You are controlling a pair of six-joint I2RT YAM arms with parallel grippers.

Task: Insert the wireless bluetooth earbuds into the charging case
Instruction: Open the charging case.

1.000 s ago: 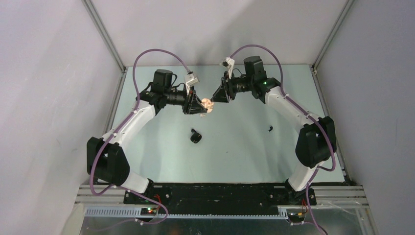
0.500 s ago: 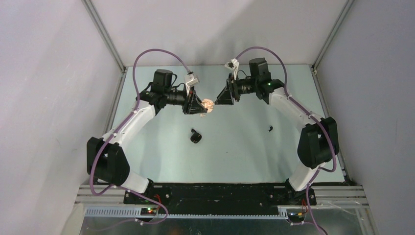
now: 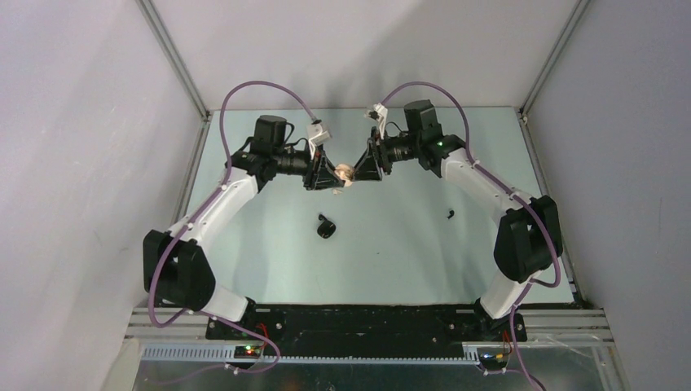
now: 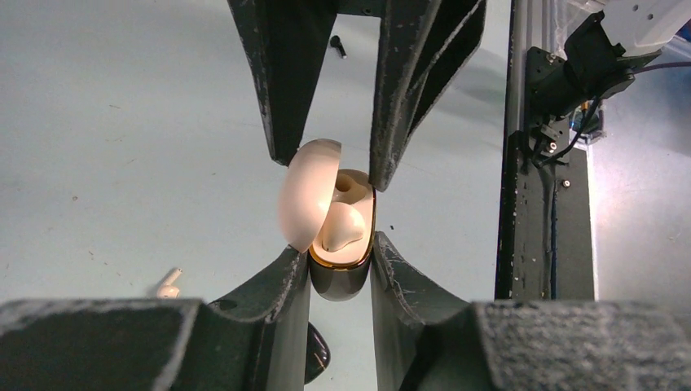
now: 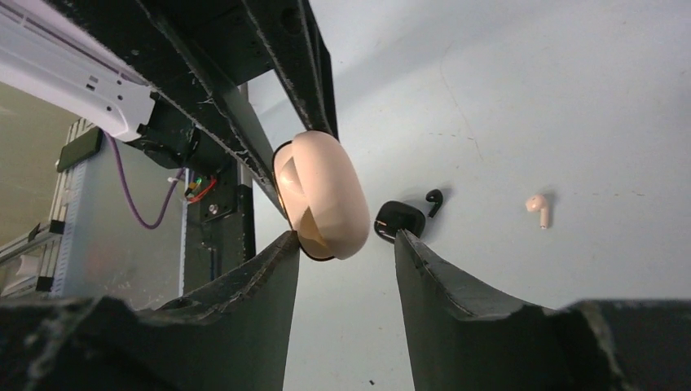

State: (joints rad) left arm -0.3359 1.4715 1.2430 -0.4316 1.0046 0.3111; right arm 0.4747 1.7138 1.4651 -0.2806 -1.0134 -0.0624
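Observation:
My left gripper (image 4: 338, 259) is shut on the charging case (image 4: 341, 281), a dark shell with a gold rim held above the table. Its cream lid (image 4: 305, 195) stands ajar. One cream earbud (image 4: 342, 226) sits inside, under a bare socket. My right gripper (image 5: 346, 248) is open, its fingertips either side of the case (image 5: 320, 195), and the left finger (image 5: 273, 265) is close against it. A second cream earbud (image 5: 537, 206) lies loose on the table, also seen as the earbud (image 4: 168, 283) in the left wrist view. From above, both grippers (image 3: 338, 181) (image 3: 358, 169) meet at the case (image 3: 345, 173).
A black case (image 3: 327, 230) with a black earbud (image 3: 323, 218) beside it lies mid-table. Another black earbud (image 3: 451, 215) lies to the right, near the right arm. Grey walls close in the table on three sides.
My right gripper drew back to the right, then came in again to the case, with its jaws a little wider. The left gripper held the case still.

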